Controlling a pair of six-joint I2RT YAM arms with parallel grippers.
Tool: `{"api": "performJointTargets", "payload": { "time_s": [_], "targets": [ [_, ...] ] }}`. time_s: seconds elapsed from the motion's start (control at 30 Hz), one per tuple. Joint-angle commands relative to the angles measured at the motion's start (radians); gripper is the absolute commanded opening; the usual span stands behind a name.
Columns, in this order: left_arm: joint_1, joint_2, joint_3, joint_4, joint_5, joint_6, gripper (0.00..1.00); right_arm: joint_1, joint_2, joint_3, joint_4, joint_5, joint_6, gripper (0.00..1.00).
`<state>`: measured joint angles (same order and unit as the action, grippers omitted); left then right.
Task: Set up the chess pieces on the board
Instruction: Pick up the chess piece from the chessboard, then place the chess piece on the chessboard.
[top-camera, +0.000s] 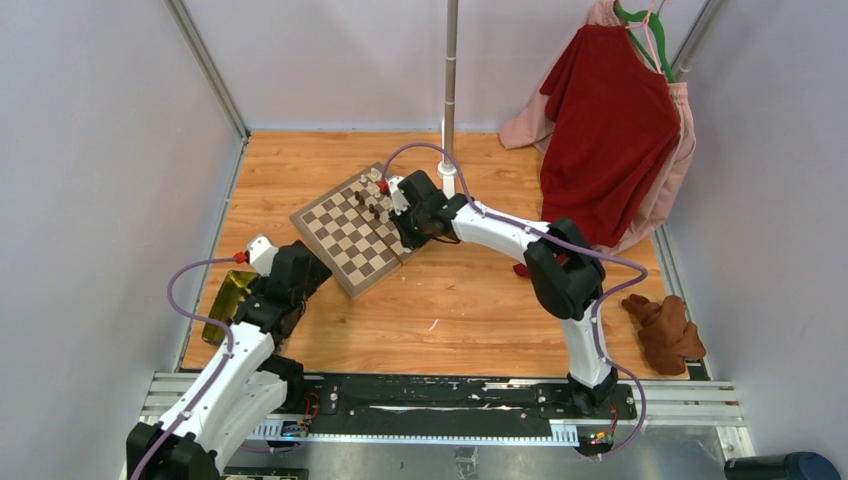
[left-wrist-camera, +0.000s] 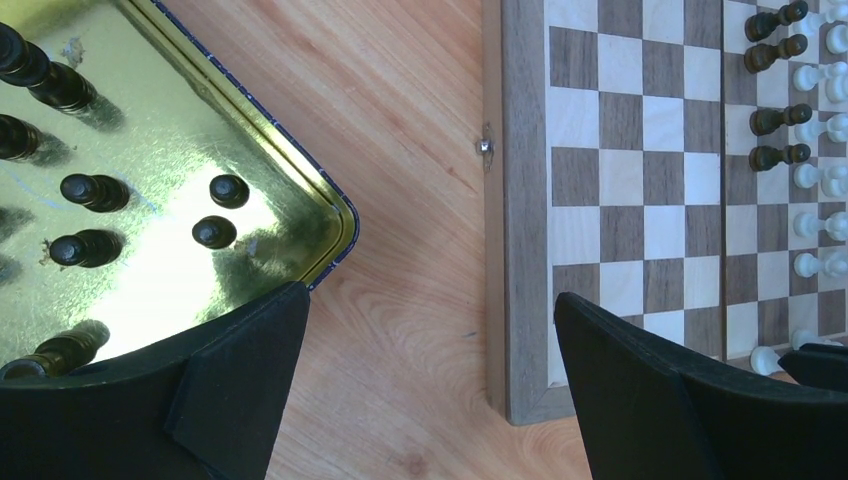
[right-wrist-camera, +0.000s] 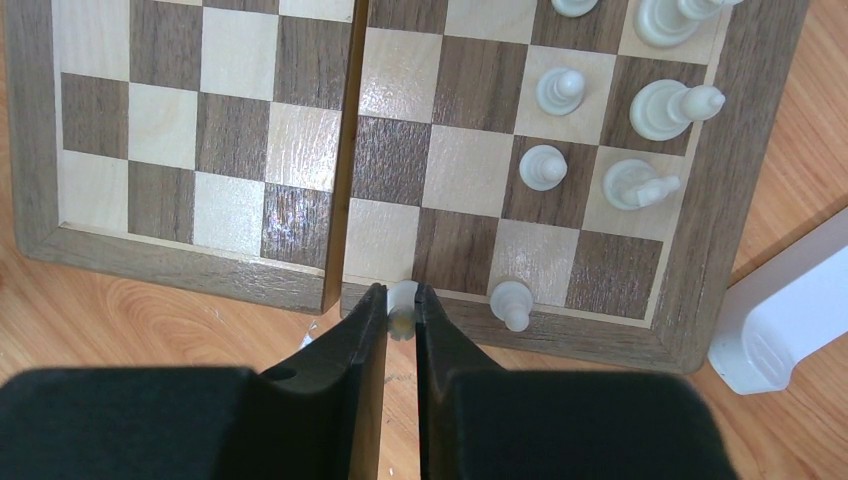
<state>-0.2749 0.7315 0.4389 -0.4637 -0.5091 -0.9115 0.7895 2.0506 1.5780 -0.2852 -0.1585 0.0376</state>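
Pinching a cream-white piece between nearly closed fingers, the right gripper hangs at the near rim of the board, close to other white pieces. The left gripper gapes wide, holding nothing, above the counter between the board and the yellow tray of dark pieces.

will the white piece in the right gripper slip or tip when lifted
Probably rigid and light: the white piece looks like a small solid turned figure. Its rounded body sits between the right gripper's narrow tips, so it might twist or slip.
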Motion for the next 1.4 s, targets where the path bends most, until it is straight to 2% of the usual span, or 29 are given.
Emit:
{"api": "performJointTargets", "payload": {
  "time_s": [0.0, 0.17, 0.57, 0.87, 1.37],
  "targets": [
    [0.009, 0.006, 0.026, 0.026, -0.018, 0.010, 1.00, -0.013, 0.013, 0.023, -0.036, -0.018, -0.008, 0.09],
    [0.011, 0.005, 0.027, 0.026, -0.013, 0.004, 1.00, -0.012, -0.006, 0.024, -0.039, -0.019, -0.010, 0.04],
    [0.011, -0.003, 0.045, 0.009, -0.009, -0.006, 1.00, -0.020, -0.081, 0.101, -0.075, 0.006, -0.024, 0.05],
    [0.011, 0.000, 0.061, -0.006, -0.008, -0.005, 1.00, -0.093, -0.111, 0.105, -0.072, 0.027, -0.018, 0.05],
    [0.011, 0.023, 0.066, -0.014, -0.014, -0.021, 1.00, -0.181, -0.016, 0.116, -0.052, -0.037, 0.002, 0.06]
  ]
}}
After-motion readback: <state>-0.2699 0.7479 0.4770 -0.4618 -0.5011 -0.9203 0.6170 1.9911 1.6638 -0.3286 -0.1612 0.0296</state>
